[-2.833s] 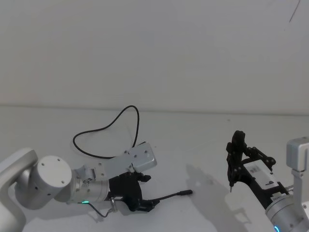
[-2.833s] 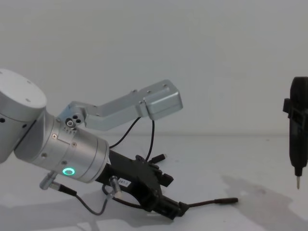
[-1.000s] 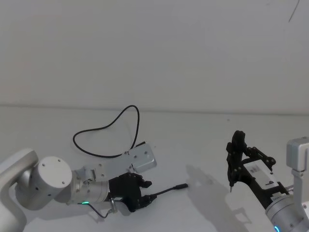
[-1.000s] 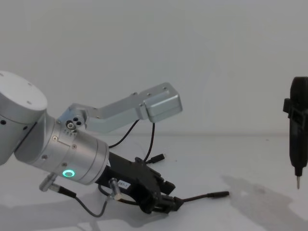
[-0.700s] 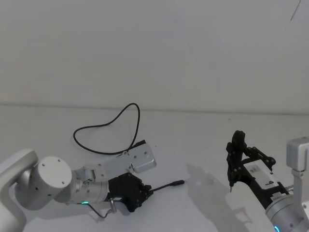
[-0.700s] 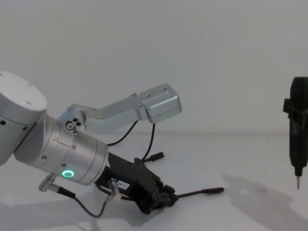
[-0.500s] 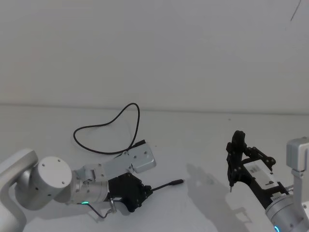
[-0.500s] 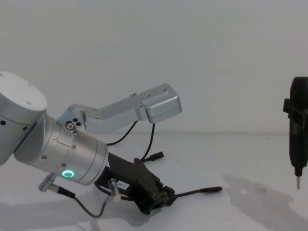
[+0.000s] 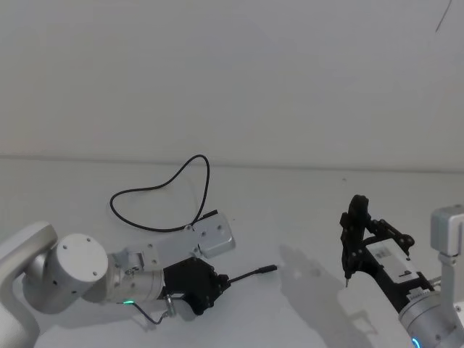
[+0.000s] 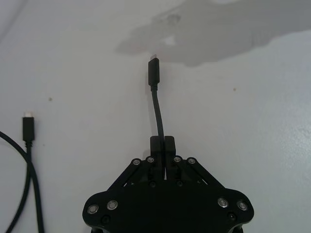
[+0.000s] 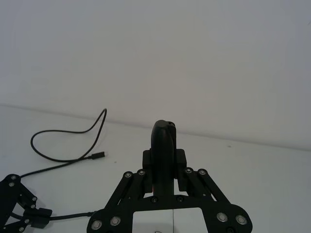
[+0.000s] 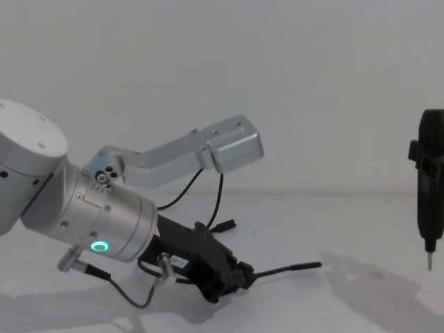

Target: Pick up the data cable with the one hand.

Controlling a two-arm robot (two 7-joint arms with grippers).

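**Hand** (image 9: 217,280) (left gripper). Low over the table (image 9: 304,203), wrist tilted down and forward. This is probably because the cable lies flat and can only be reached from close to the surface. The fingertips are pressed together, pinching the cable, seen best in the wrist view (image 10: 163,143).

**Cable** (image 9: 208,177). Thin black cord.
- Gripped close to one end. A short length (image 10: 156,104) runs straight ahead of the fingertips to the plug (image 10: 153,73).
- Holding so near the plug likely keeps that stub stiff and easy to steer. From the chest view (image 12: 284,268) it seems to stand just clear of the table, though this is hard to confirm.
- The rest trails behind the hand in a slack loop resting on the table.
- The far plug (image 12: 223,226) lies just beside the hand and is not held.
- Judged progress: grasp made, most of the cord not yet raised.

**Right gripper** (image 9: 351,243). Well apart from the hand, off to its right, parked above the table. Closed around a slim upright tool (image 12: 430,187) with its point down. It takes no part in this one-handed pick.
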